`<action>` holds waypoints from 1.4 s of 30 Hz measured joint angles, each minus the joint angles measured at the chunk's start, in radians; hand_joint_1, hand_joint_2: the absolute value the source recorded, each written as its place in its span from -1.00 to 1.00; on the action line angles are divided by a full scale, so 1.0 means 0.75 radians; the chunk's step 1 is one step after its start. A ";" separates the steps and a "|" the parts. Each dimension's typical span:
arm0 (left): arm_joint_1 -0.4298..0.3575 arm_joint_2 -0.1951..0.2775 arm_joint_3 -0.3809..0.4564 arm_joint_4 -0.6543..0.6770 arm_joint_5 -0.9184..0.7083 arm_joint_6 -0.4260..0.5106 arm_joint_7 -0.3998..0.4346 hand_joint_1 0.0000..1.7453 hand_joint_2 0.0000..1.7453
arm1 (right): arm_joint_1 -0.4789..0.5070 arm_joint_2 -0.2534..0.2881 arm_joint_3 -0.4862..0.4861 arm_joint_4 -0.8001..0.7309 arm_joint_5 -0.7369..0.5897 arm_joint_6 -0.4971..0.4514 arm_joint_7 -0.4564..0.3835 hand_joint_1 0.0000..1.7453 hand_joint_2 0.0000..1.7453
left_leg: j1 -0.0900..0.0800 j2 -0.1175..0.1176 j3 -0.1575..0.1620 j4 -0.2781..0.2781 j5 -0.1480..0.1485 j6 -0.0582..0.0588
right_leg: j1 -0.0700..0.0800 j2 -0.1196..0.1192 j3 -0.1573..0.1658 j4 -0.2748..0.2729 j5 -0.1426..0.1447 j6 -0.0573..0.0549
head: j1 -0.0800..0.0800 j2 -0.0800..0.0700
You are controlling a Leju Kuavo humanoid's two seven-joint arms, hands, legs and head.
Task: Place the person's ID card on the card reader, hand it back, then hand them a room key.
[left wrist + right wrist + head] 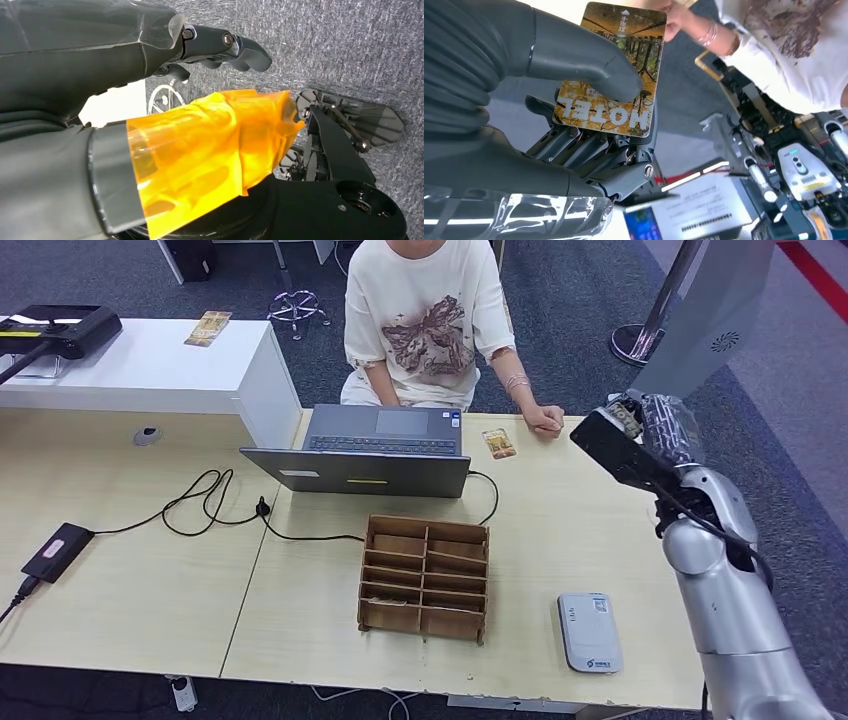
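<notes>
Up at the table's far right edge, your right hand (589, 115) pinches the room key (611, 67), thumb pressed on its printed face and the darker fingers (574, 145) curled behind it. Its long axis points out from the palm toward the person's hand (546, 420), free end near their hand. Another card (499, 444) lies flat beside the laptop (375, 450). Your left hand (220, 47) has nothing between its curled fingers, orange film over the thumb
</notes>
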 joint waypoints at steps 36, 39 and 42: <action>-0.002 0.031 -0.052 0.000 -0.089 -0.036 -0.009 -1.00 -1.00 | -0.363 0.256 0.055 0.423 0.623 -0.084 0.089 1.00 1.00 | 0.000 0.000 0.000 0.000 0.001 -0.001 | 0.000 0.000 0.000 0.001 0.001 -0.001 | 0.000 0.000; -0.002 0.033 -0.057 0.000 -0.091 -0.038 -0.011 -1.00 -1.00 | -0.371 0.265 0.055 0.455 0.650 -0.092 0.090 1.00 1.00 | 0.000 0.000 0.000 0.000 0.001 -0.001 | 0.000 0.000 0.000 0.001 0.001 -0.001 | 0.000 0.000; -0.002 0.034 -0.058 0.000 -0.092 -0.041 -0.014 -1.00 -1.00 | -0.389 0.271 0.060 0.478 0.685 -0.105 0.094 1.00 1.00 | 0.000 0.000 0.000 0.000 0.001 -0.001 | 0.000 0.000 0.000 0.001 0.001 -0.001 | 0.000 0.000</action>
